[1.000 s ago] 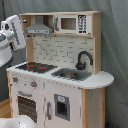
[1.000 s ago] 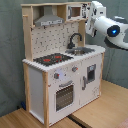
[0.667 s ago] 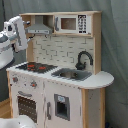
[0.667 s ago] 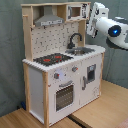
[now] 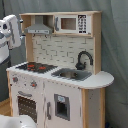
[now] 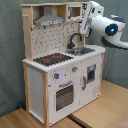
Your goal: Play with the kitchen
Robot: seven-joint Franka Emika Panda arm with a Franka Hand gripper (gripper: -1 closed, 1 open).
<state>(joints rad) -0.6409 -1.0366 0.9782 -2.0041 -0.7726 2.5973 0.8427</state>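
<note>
Both exterior views showed the kitchen (image 5: 57, 75) (image 6: 62, 65) stood upright on a wooden floor (image 6: 97, 112), its sink (image 5: 71, 74) seen empty beside the hob (image 6: 52, 59). The arm (image 6: 107, 25) was held near the upper cabinet (image 6: 75, 11), probably for reaching it; the fingers were open.

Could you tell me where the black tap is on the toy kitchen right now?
In both exterior views, the black tap stands at the back of the sink, beside the hob and in front of the pegboard back.
</note>
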